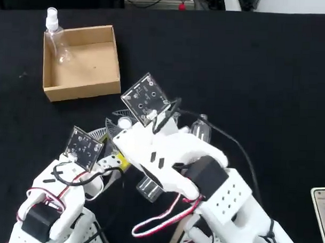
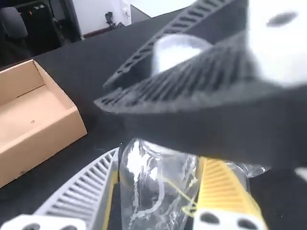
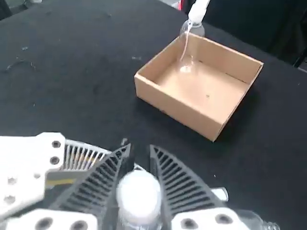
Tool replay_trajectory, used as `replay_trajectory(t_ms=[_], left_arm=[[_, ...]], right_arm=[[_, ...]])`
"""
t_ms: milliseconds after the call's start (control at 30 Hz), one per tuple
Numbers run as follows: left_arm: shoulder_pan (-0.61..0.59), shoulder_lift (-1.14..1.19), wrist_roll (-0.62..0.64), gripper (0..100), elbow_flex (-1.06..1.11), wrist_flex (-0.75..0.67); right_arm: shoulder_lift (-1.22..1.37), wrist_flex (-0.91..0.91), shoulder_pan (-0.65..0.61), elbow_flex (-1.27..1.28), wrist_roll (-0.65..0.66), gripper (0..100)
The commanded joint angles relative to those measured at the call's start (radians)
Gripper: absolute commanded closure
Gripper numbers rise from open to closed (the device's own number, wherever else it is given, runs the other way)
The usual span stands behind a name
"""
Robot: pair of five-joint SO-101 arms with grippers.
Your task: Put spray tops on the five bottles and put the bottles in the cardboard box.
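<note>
At about 10 o'clock on the black tabletop (image 1: 234, 60) sits the open cardboard box (image 1: 83, 87). A spray-topped bottle (image 1: 56, 35) is in the box's own 10 o'clock corner, its spray head poking above the rim. Just left of the centre the two arms meet. The left gripper (image 2: 160, 191) has its jaws pinching a clear bottle (image 2: 153, 163) by the body, held upright. Just above the bottle's neck, the right gripper (image 3: 140, 158) has its jaws around a white spray top (image 3: 139, 194). Whether the top touches the neck cannot be told. A loose bottle (image 1: 200, 131) lies on the tabletop just beyond the right arm.
</note>
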Motion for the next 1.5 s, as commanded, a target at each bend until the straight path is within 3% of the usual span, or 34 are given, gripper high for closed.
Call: replay_trajectory(t_ms=[0,100,200,600,733,867,1000,1133,1300,1467], left_arm=[[-0.007,-0.009,-0.006,81,-0.033,-0.005],[-0.015,-0.009,-0.006,81,-0.033,-0.005],[-0.016,-0.009,-0.006,81,-0.027,-0.005],[-0.018,-0.009,-0.006,81,-0.028,-0.006],[-0.051,-0.009,-0.011,81,-0.041,-0.021],[-0.186,-0.009,-0.008,81,-0.044,-0.138],[-0.302,-0.002,-0.006,81,-0.038,-0.313],[-0.349,0.069,-0.005,81,-0.050,-0.430],[-0.355,0.368,-0.009,81,-0.143,-0.588],[-0.355,0.718,-0.009,81,-0.280,-0.847]], right_arm=[[0.004,0.051,-0.014,-0.054,0.011,80.5],[0.002,0.077,-0.014,-0.062,0.011,71.5],[-0.036,0.087,-0.014,-0.104,0.011,72.5],[-0.245,0.146,-0.009,-0.271,0.009,86.6],[-0.242,0.147,0.144,-0.268,0.009,98.9],[-0.245,0.196,0.328,-0.157,0.003,97.3],[-0.255,0.141,0.381,0.093,0.009,97.2],[-0.300,-0.038,0.384,0.334,0.005,97.2],[-0.374,-0.227,0.382,0.568,-0.005,97.3],[-0.470,-0.272,0.382,0.702,-0.037,97.2]])
